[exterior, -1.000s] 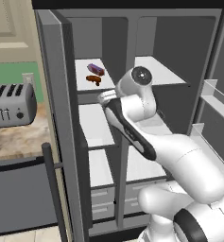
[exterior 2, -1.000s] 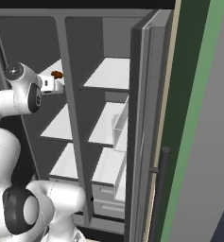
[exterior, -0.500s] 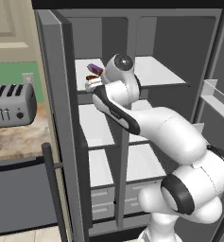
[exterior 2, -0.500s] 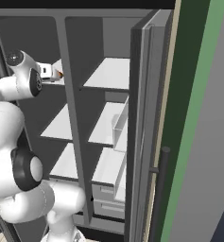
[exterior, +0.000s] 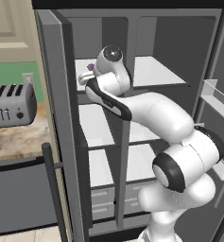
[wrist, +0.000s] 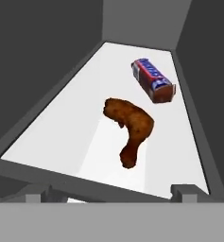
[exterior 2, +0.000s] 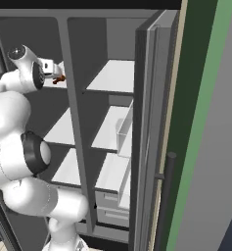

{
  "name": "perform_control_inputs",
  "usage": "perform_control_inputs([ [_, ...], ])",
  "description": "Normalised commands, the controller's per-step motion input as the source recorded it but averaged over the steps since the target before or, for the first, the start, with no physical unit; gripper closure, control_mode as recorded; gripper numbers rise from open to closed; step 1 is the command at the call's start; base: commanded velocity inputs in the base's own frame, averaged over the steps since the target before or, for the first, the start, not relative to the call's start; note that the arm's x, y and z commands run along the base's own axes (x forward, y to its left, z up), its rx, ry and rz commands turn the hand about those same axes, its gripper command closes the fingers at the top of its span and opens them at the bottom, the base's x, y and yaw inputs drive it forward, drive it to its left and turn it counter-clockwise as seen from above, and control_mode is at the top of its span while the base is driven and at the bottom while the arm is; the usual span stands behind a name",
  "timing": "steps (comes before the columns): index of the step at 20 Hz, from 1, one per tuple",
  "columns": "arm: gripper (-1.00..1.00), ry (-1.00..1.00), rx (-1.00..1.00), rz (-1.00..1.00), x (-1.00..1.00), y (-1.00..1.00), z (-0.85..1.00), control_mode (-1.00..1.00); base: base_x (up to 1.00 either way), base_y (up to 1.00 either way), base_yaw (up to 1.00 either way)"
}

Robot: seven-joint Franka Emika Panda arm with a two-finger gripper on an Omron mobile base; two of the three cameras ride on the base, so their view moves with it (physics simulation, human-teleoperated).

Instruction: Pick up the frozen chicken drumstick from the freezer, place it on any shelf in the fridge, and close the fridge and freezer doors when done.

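Brown and browned unevenly, the single chicken drumstick [wrist: 130,127] lies on its side near the middle of the top freezer shelf [wrist: 61,137], its thick end toward the back and its thin bone end toward the front edge. One wrapped bar [wrist: 152,80], blue and red with a brown end, lies apart from it, farther back on the same shelf and toward the right wall as the hand camera sees it. The step in hand looks like the reach for the pick-up: the arm is stretched into the upper part of the freezer [exterior: 97,142], and the gripper [wrist: 111,193] hangs above and in front of the drumstick with its jaws spread wide and nothing between them. The two finger tips [wrist: 184,191] barely rise above the bottom of the hand view, so how squarely they line up over the meat is hard to judge. Next, I would expect the hand to travel forward and down until the jaws straddle the drumstick across its narrower shank, then close, taking care not to nudge the bar behind it. The fridge [exterior 2: 112,117] beside it shows several bare white shelves, any of which would serve for the placing. Both doors stand open: the freezer door [exterior: 61,123] to the left and the fridge door [exterior 2: 151,147] to the right, two in all, still to be shut.
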Motion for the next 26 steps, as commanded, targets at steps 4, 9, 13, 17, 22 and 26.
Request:
perform_control_inputs([
  [4,-1.00,0.00,0.00,0.00,0.37,0.02,-0.04,-1.00,0.00,0.00,0.00],
  [9,-1.00,0.00,0.00,0.00,0.30,0.00,-0.19,-1.00,0.00,0.00,0.00],
  [13,-1.00,0.02,0.00,-0.03,0.30,0.00,-0.24,-1.00,0.00,0.00,0.00],
  [17,-1.00,0.04,0.00,-0.09,0.29,0.00,-0.18,-1.00,0.00,0.00,0.00],
  [22,-1.00,0.06,0.00,-0.13,0.37,0.00,-0.09,-1.00,0.00,0.00,0.00],
  [26,-1.00,0.07,0.00,-0.13,0.40,0.00,-0.11,-1.00,0.00,0.00,0.00],
])
